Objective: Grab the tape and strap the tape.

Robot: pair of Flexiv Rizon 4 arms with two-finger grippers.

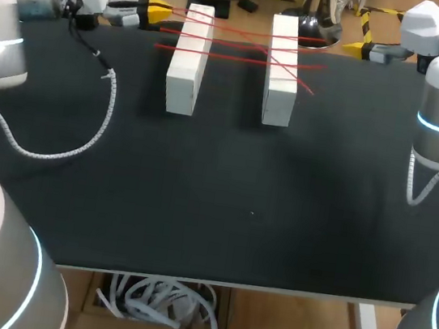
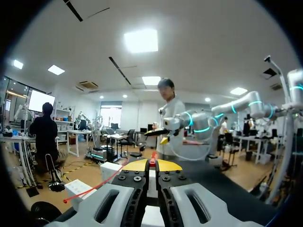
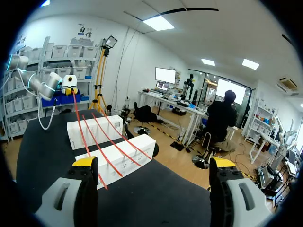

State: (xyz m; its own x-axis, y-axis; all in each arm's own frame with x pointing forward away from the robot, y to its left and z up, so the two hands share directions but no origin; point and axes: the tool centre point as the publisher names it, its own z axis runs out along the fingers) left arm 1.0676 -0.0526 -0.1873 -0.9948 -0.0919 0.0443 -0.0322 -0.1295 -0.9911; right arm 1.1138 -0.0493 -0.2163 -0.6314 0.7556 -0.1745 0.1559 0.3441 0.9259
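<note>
— While the left gripper (image 1: 155, 14) hangs by the far left corner of the black table (image 1: 214, 205), its yellow tips are pinched tight on the red tape (image 1: 245, 41). The wrist view shows the strand right between them.

— And where does that tape run?

— Straight out over the left block (image 1: 188, 66) and the right block (image 1: 280, 83), both white, lying side by side. Several red lines crisscross their tops, and a loose end pokes past the right block.

— The right gripper?

— The right gripper (image 1: 354, 47) is at the far right edge, fingers spread wide, nothing between them, well apart from the blocks.
</note>
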